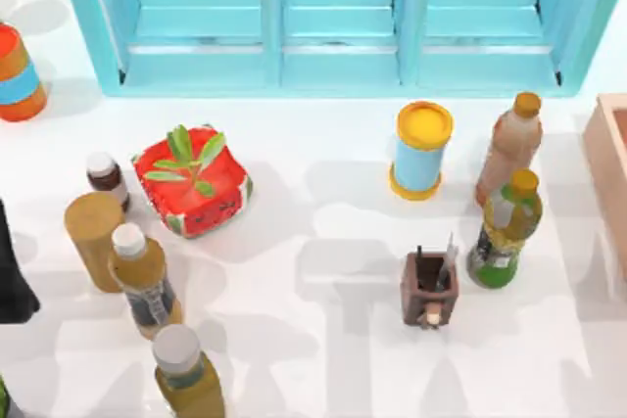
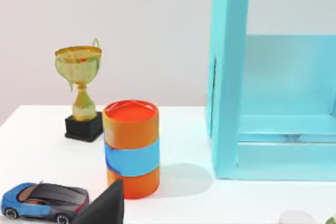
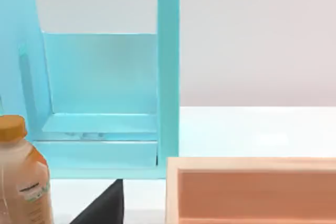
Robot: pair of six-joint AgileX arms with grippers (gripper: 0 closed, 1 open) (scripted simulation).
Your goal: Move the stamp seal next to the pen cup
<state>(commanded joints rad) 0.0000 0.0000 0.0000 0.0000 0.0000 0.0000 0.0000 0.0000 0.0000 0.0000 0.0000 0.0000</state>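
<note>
Left gripper (image 2: pixel 102 205) positioned near stamp seal (image 2: pixel 131 148) (untouched, upright), finger opening indeterminable, pen cup (image 1: pixel 429 288) located well apart

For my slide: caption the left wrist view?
Stamp seal upright between trophy, toy car and blue cabinet.

My left arm (image 1: pixel 12 276) shows as a dark shape at the top view's nine o'clock edge, low over the table. In the left wrist view a dark wedge of the left tool (image 2: pixel 102 207) juts up at about seven o'clock of the picture. A like dark wedge of the right tool (image 3: pixel 102 205) sits at seven o'clock in the right wrist view.
</note>
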